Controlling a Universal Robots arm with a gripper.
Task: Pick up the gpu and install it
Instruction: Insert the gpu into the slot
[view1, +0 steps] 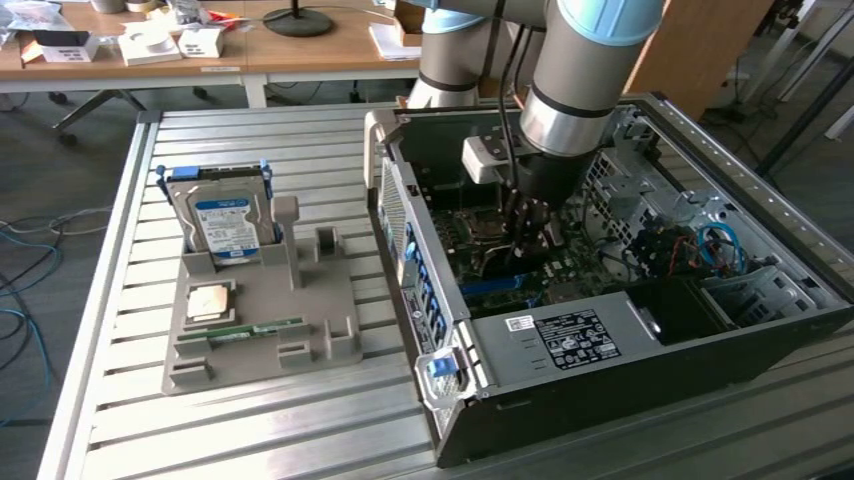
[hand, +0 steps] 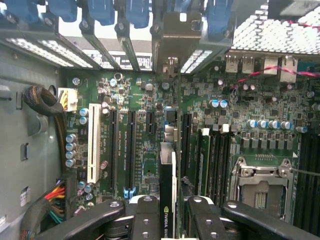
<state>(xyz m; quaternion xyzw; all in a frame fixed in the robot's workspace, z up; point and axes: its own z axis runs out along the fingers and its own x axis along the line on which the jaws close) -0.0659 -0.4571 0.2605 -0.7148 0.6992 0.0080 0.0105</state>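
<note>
The jaws are closed to a narrow gap on the gpu, which stands on edge between the two dark fingers. In the wrist view the card is seen along its thin edge, with an NVIDIA label facing the camera. It sits over the motherboard, among the long black expansion slots. Whether it is seated in a slot cannot be told. A white slot lies beyond those black ones, and the memory slots and the CPU socket lie on the card's other side. In line with the card, at the rear wall of the case, stands a metal bracket among a row of blue latches.

In the exterior view the arm comes down from the upper middle of the frame into the open computer case, which fills the exterior view's right. The case lies on its side on the slatted metal tabletop.

On the exterior view's left, well apart from the case, is a grey holder tray. A hard drive with a blue-white label stands upright at its far end. A small tan square part and a green memory stick lie nearer the lower edge. Wooden desks cross the upper left.
</note>
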